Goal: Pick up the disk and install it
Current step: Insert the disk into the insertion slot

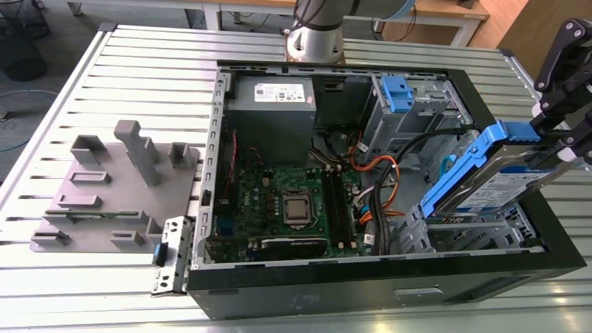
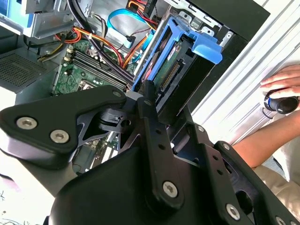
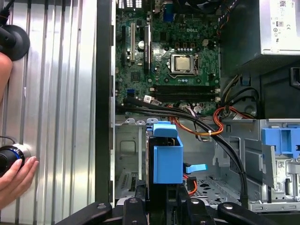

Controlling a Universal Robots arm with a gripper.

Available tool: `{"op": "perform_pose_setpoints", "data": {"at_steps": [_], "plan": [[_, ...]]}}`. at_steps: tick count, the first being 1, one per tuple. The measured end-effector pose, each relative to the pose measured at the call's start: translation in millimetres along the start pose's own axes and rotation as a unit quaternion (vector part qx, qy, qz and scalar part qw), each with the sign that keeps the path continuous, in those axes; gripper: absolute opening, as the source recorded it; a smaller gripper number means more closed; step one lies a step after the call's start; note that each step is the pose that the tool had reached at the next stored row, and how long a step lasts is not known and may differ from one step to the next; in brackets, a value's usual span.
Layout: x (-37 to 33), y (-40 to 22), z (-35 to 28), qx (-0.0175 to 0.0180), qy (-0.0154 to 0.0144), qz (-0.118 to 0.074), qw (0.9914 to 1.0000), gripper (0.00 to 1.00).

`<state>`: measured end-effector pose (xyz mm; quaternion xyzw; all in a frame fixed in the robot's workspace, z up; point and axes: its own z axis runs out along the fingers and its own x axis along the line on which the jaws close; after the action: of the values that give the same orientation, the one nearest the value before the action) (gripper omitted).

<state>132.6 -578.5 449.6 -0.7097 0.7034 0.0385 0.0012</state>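
Robotics lab: slotted aluminium table (image 1: 138, 83), opened computer tower (image 1: 370, 288), grey fixture plate (image 1: 93, 208), robot arm base (image 1: 315, 35).

The disk (image 1: 495, 186) has a bright silver metal face edged in smooth blue plastic. Touching it, the gripper (image 1: 553, 139) is matt black. Below it, the case (image 1: 324, 291) is black metal on a ribbed, dull silver metal table (image 1: 138, 76).

- A ribbed silver metal table (image 1: 111, 76) fills most of the exterior view.
- Grey floor (image 1: 69, 38) lies beyond it, with a dark round container (image 1: 23, 61) standing there.
- A wooden-topped desk (image 1: 453, 10) on a white frame stands behind, next to a wooden panel (image 1: 529, 28).
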Motion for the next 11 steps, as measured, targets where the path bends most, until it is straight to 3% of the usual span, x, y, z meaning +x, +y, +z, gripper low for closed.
{"op": "perform_pose_setpoints", "data": {"at_steps": [11], "plan": [[0.1,0.0,1.0,0.0003,-0.0003,0.004,0.99999,0.35]]}}
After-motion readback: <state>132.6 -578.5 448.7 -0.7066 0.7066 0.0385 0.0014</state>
